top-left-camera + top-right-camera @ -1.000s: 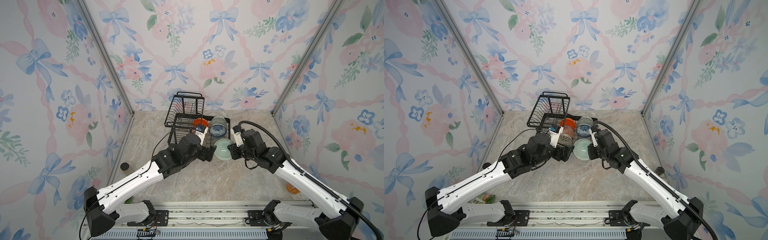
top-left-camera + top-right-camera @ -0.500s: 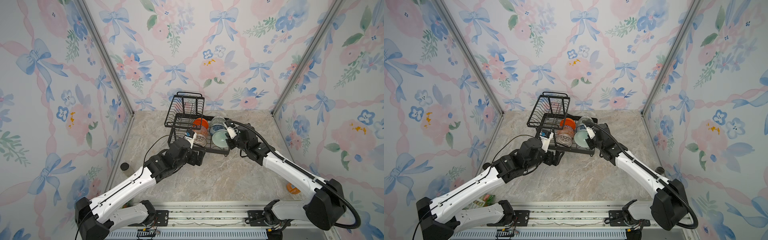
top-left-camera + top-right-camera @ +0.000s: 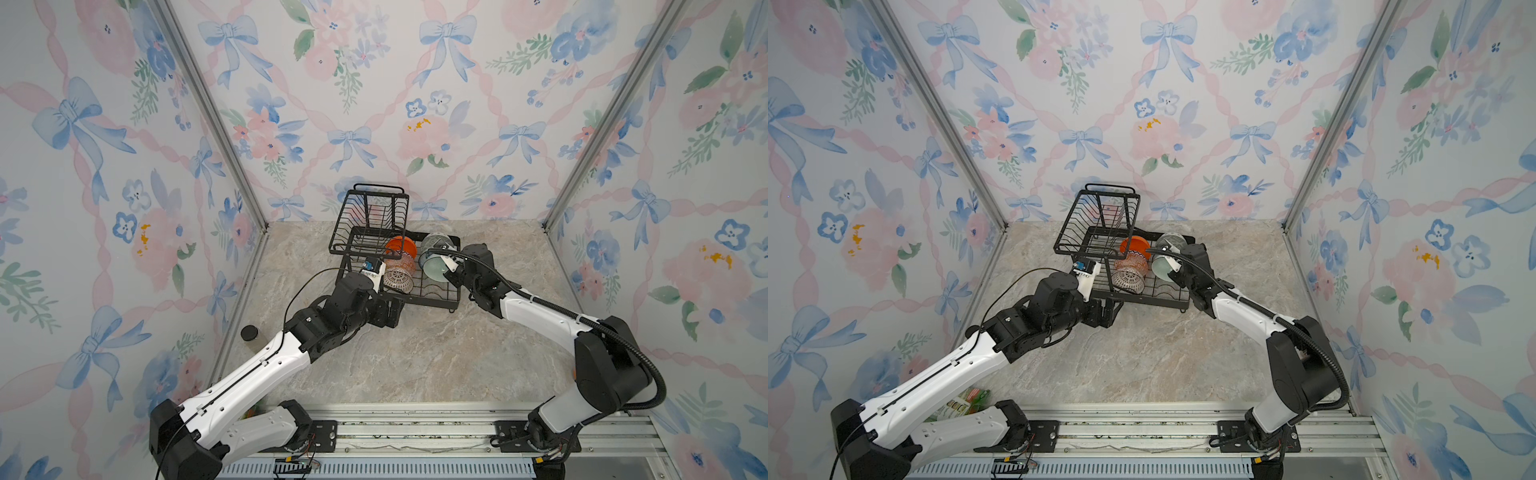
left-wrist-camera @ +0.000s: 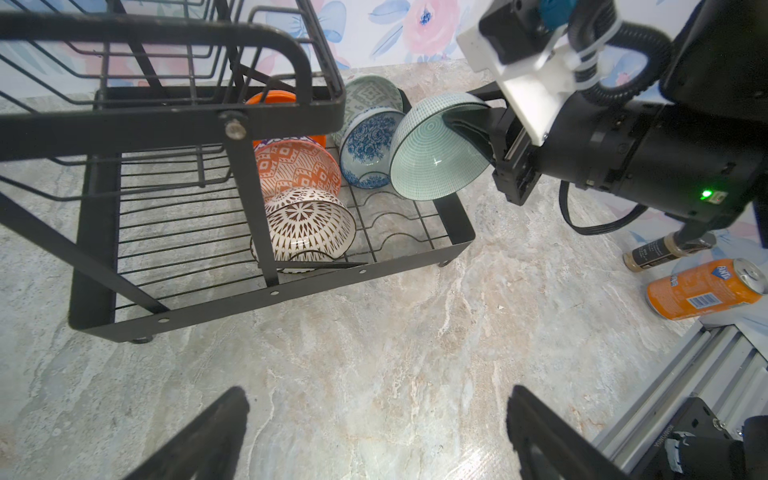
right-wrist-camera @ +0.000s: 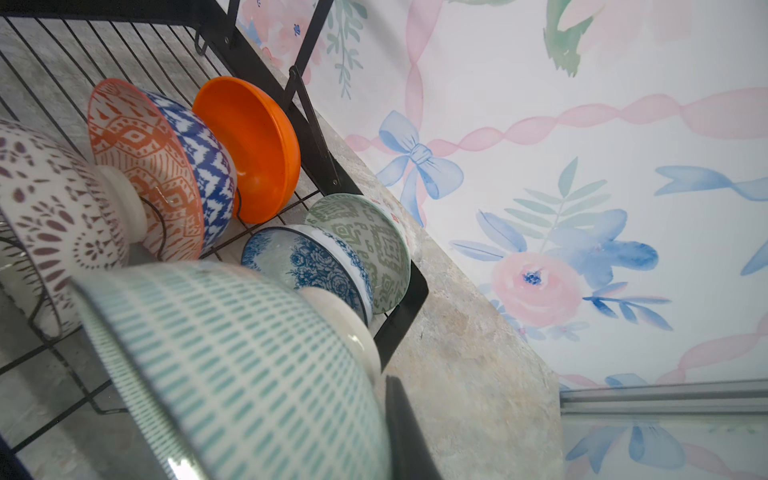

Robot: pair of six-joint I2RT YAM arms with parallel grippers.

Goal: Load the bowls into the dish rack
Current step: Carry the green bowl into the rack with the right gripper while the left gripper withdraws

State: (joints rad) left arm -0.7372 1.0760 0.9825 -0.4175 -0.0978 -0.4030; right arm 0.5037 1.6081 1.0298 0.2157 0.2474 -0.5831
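Inside dish rack (image 4: 270, 293): five bowls (image 4: 309, 224) tilted; right jaws grip mint bowl (image 4: 432, 162).

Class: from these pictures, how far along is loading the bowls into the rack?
Done: five bowls stand in the dish rack: plain orange, orange-white, brown-lattice, grey-green, blue floral. In hand: the right hand grips the mint bowl. Left: seating and releasing it; the left hand is open, empty.
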